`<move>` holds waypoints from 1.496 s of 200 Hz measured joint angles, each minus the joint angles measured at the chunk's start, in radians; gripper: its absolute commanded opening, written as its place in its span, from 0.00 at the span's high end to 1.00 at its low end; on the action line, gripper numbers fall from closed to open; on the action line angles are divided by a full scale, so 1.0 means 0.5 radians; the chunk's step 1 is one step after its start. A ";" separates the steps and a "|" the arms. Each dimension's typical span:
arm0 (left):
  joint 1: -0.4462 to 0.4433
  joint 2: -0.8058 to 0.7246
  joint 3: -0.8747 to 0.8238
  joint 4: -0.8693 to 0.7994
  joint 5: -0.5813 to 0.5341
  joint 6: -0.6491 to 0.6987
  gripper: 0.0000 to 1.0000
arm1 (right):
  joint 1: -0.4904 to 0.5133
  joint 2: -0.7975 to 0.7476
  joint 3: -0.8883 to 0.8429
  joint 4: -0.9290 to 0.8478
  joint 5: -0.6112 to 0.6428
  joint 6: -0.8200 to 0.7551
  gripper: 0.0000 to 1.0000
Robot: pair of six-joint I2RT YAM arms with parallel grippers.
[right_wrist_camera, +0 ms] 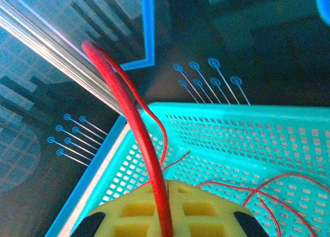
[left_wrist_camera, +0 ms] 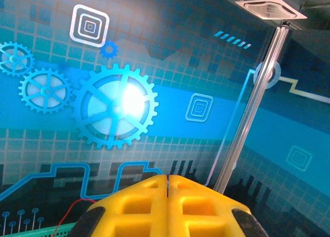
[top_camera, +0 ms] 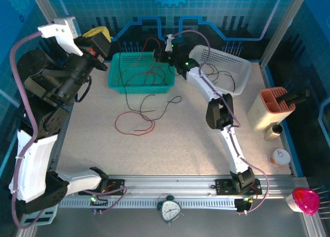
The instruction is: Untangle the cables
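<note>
The table (top_camera: 196, 144) is carrying a teal basket (top_camera: 142, 87) at its far edge, left of centre, and a white basket (top_camera: 242, 66) toward its far right corner.

The left gripper (top_camera: 98, 38) is hanging raised over the far left corner, jaws pressed together on a black cable. The right gripper (top_camera: 168, 52) is hovering at the teal basket's right end, jaws pinching a red cable (right_wrist_camera: 131, 118) that is arching up out of that basket.

Most of the cables (top_camera: 147, 72) are lying crossed inside the teal basket. A red loop (top_camera: 135, 124) and a black strand (top_camera: 157, 105) are lying overlapped mid-table. A few dark strands appear to be lying in the white basket.

Judgement: the untangling is at an early stage, with most strands remaining to be separated.
</note>
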 measured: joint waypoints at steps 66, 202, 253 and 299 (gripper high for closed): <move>0.000 0.024 0.000 -0.045 -0.001 0.000 1.00 | 0.040 0.271 0.020 0.002 -0.027 0.080 0.83; 0.000 0.024 -0.005 -0.047 -0.007 -0.001 1.00 | 0.080 -0.037 0.017 -0.278 0.034 -0.124 0.21; 0.000 0.021 -0.057 -0.044 -0.032 -0.001 1.00 | 0.081 -0.555 -0.489 -0.234 -0.012 -0.164 0.22; 0.000 0.011 -0.157 -0.012 -0.037 -0.002 1.00 | 0.095 -1.267 -1.337 0.021 -0.109 -0.174 0.22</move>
